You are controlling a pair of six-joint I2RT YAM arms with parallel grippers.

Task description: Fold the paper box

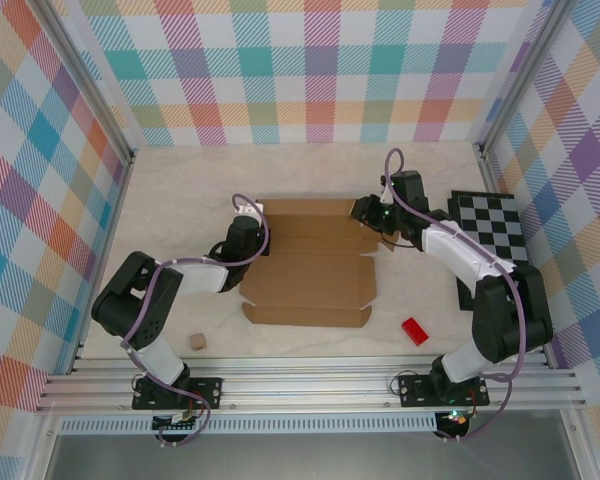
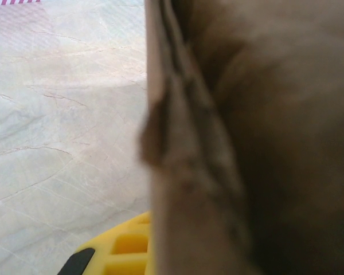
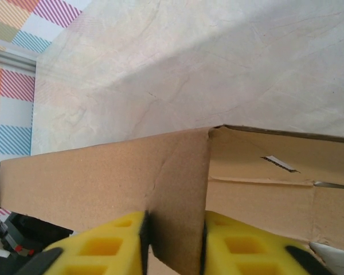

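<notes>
The paper box [image 1: 310, 280] is laid mostly flat in the middle of the table [image 1: 180, 190]. A raised flap at its far right corner is pinched by the right gripper [image 3: 173, 229]. Its left edge is clamped by the tightly closed left gripper [image 1: 248, 225]. A red block [image 1: 414, 331] is seen near its front right corner.

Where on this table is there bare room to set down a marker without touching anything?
Free: the wide strip between the back wall and the paper box; the far-left corner; the narrow near gap between the tan cube and red block. Crowded: both box ends, where the left claw and right claw grip it.
</notes>
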